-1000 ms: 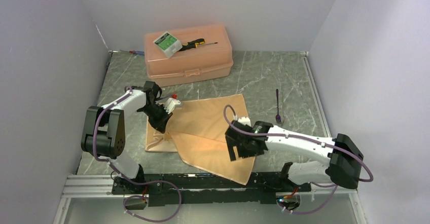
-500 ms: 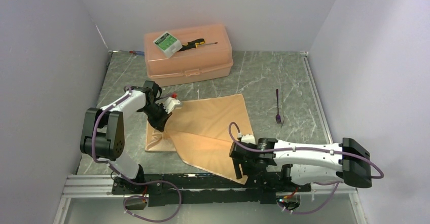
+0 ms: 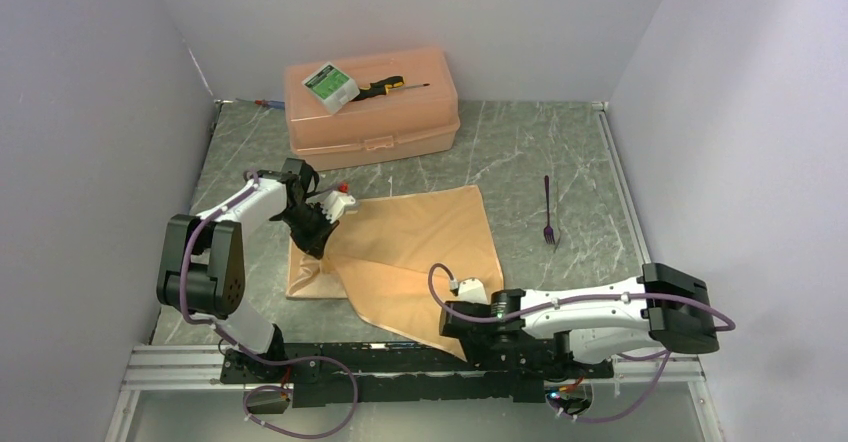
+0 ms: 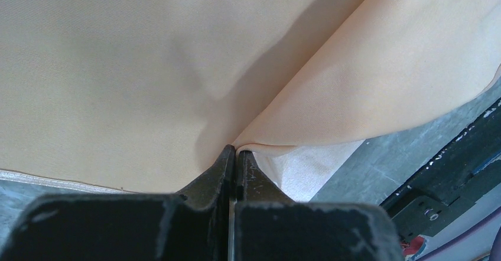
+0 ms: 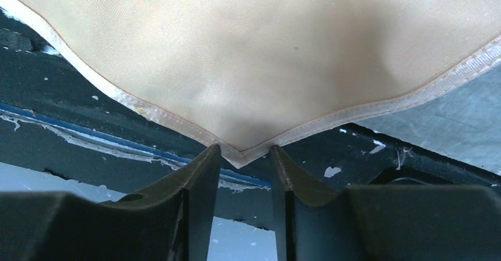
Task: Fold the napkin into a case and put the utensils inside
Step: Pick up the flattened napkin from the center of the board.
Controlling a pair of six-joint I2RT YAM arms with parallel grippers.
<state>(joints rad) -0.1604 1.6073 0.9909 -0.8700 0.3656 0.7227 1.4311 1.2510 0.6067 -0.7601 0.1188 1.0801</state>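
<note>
A peach-orange napkin (image 3: pixel 420 252) (image 4: pixel 118 66) (image 5: pixel 266 48) lies partly folded on the left-centre of the grey marbled table (image 3: pixel 560 152). Its long crease runs on a slight slant from the left side across to the right edge. The near corner points straight at the arms' bases and overhangs the black rail (image 3: pixel 400 362) (image 5: pixel 88 95) at the table's near edge.

The left gripper (image 3: pixel 312 245) (image 4: pixel 235 152) is pinched tight on a fold of the napkin at its left side. The right gripper (image 3: pixel 470 347) (image 5: pixel 242 155) lies low at the near corner, its jaws apart with the hemmed tip between them; the wrist view shows a narrow gap on either side.

A slim purple fork (image 3: pixel 548 212) lies well apart to the right. Its long axis runs from far to near, with the tines at the near end.

Bare tabletop shows between napkin and fork, and between the napkin's far edge and the peach plastic box (image 3: pixel 370 112) at the back. On the box lid rest a screwdriver (image 3: pixel 395 86) and a small green-and-white carton (image 3: pixel 330 85).
</note>
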